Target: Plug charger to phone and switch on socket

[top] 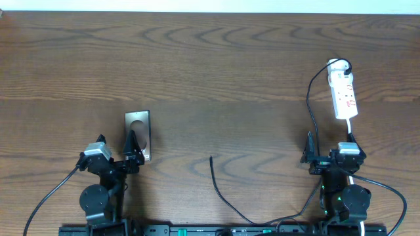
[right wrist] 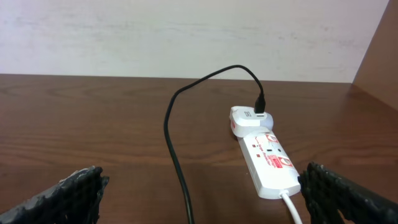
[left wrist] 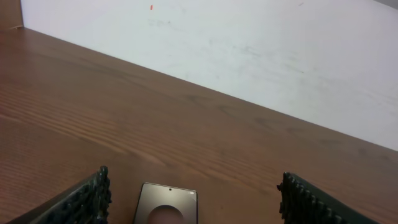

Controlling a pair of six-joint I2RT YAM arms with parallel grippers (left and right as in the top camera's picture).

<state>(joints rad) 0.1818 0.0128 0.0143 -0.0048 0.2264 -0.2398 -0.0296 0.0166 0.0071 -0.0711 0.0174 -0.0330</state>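
The phone [top: 138,134] lies flat on the table at the left, its near end under my left gripper [top: 134,156]. In the left wrist view the phone [left wrist: 166,202] sits between the open fingers [left wrist: 193,205]. The white power strip [top: 343,95] lies at the right, with a white adapter plugged in its far end. The black charger cable [top: 310,98] runs from the adapter toward me, and its free plug tip [top: 210,157] rests mid-table. My right gripper [top: 308,157] is open; in the right wrist view [right wrist: 202,199] the cable [right wrist: 174,143] passes between its fingers and the strip [right wrist: 267,162] lies right.
The strip's white cord [right wrist: 292,208] runs back toward the right arm base. A pale wall [left wrist: 249,50] borders the far table edge. The arm bases [top: 98,196] stand at the near edge.
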